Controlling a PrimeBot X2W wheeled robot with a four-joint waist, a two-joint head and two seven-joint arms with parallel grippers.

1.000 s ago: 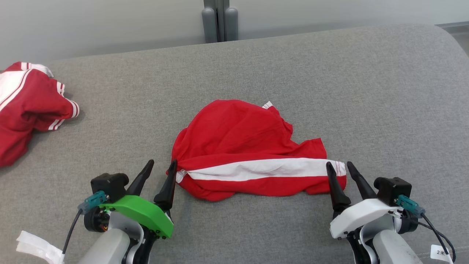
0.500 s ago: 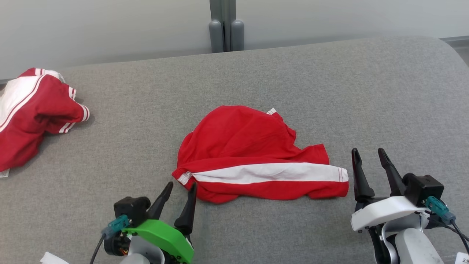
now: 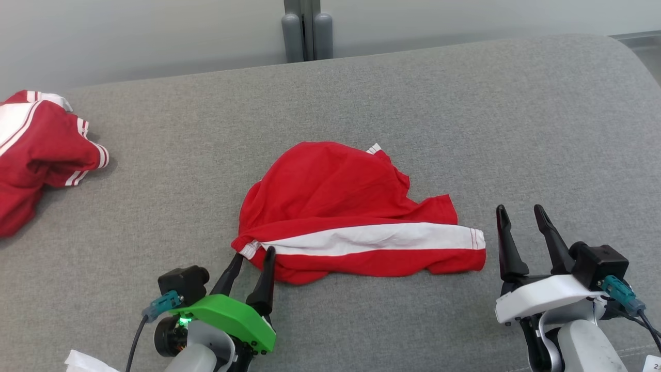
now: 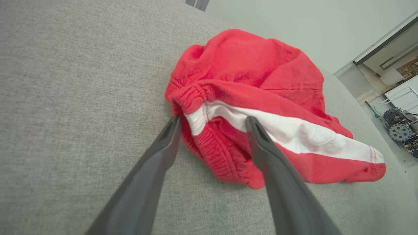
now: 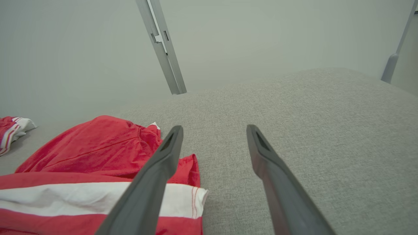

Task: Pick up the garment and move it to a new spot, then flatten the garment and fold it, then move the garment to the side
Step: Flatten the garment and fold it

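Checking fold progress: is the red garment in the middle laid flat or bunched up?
Bunched up. The red garment lies rumpled on the grey cushion, elastic waistband puckered, cloth humped above its white stripe.

The garment (image 3: 356,206) is laid on the cushion (image 3: 490,103) between the left claw (image 3: 254,253) and the right claw (image 3: 519,209); another garment (image 3: 36,150) is set far left.
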